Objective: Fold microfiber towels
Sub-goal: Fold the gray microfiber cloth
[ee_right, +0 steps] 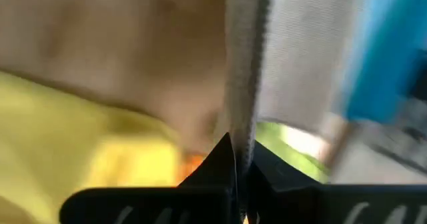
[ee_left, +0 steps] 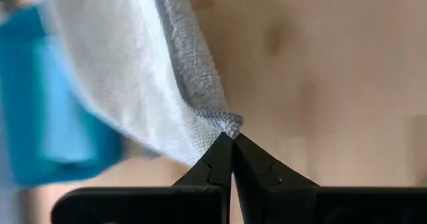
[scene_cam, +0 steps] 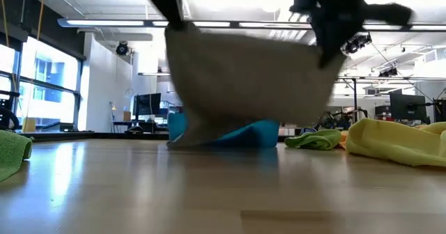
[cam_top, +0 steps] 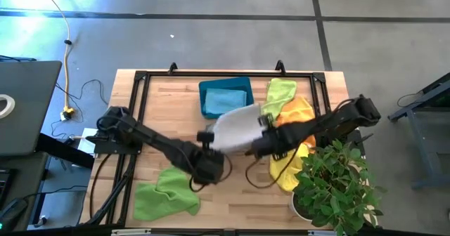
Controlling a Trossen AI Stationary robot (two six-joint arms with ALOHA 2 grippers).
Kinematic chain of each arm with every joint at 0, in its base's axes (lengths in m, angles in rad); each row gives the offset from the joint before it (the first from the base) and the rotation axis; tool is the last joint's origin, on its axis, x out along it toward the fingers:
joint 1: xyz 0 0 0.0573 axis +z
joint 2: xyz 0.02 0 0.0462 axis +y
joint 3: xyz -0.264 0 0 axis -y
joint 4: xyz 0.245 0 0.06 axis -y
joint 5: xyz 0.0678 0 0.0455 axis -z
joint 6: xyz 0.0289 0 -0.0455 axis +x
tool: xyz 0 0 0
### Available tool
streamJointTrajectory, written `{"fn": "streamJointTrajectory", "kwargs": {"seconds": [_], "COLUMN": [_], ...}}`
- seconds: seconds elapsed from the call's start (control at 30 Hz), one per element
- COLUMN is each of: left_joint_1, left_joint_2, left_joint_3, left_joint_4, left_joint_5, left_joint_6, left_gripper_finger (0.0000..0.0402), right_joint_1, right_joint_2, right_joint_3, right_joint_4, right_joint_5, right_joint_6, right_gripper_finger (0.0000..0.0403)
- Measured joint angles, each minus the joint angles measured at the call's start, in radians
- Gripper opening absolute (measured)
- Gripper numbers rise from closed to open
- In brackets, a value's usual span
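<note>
Nearest the camera's edge of the desk [cam_top: 232, 194], lower left of the high view, a lime green towel [cam_top: 166, 194] lies crumpled and flat, clear of both arms. The potted plant [cam_top: 336, 187] occupies the lower right corner of the desk.

At mid-frame a grey towel [cam_top: 239, 127] is lifted off the desk and stretched between the two arms. The left claw [cam_top: 206, 138] is pinched tight on one corner; the left wrist view shows the fingertips [ee_left: 223, 159] meeting on the hemmed edge of the cloth. The right claw [cam_top: 266, 121] is likewise clamped on the opposite corner, its tips closed over the towel's folded edge in the right wrist view. In the low view the grey towel hangs as a broad sheet across the upper middle of the frame, its lower edge apparently brushing the desk (the blur there prevents a firm finding).

To the right of centre, a yellow towel [cam_top: 290, 167] lies heaped under the right arm, with an orange towel [cam_top: 299, 111] just above it in the frame and touching it.

Farthest back, top centre, the teal bin [cam_top: 204, 99] holds a light blue towel [cam_top: 230, 97]. A second lime green towel [cam_top: 280, 92] lies just beside the bin to its right, overlapping the orange one.
</note>
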Motion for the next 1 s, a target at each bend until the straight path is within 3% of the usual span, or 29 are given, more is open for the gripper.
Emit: {"fn": "streamJointTrajectory", "kwargs": {"seconds": [0.17, 0.4, 0.53, 0.63, 1.0], "left_joint_1": [-0.056, -0.085, -0.069, -0.053, 0.008], "left_joint_2": [0.0, -0.001, -0.001, -0.001, -0.002], "left_joint_3": [-0.154, -0.203, -0.203, -0.203, -0.245], "left_joint_4": [0.278, 0.513, 0.476, 0.397, 0.268], "left_joint_5": [0.197, 0.467, 0.462, 0.43, 0.355], "left_joint_6": [-0.012, 0.085, 0.075, 0.03, -0.276], "left_gripper_finger": [0.0, 0.0, 0.0, 0.0, 0.0], "right_joint_1": [0.086, 0.152, 0.14, 0.117, -0.035], "right_joint_2": [0.001, 0.0, 0.002, 0.003, 0.066], "right_joint_3": [-0.154, -0.175, -0.175, -0.176, -0.176], "right_joint_4": [0.206, 0.347, 0.376, 0.38, 0.506], "right_joint_5": [-0.174, -0.353, -0.386, -0.346, -0.297], "right_joint_6": [0.043, 0.064, 0.051, 0.0, -0.241], "right_gripper_finger": [0.0, 0.0, 0.0, 0.0, 0.0]}}
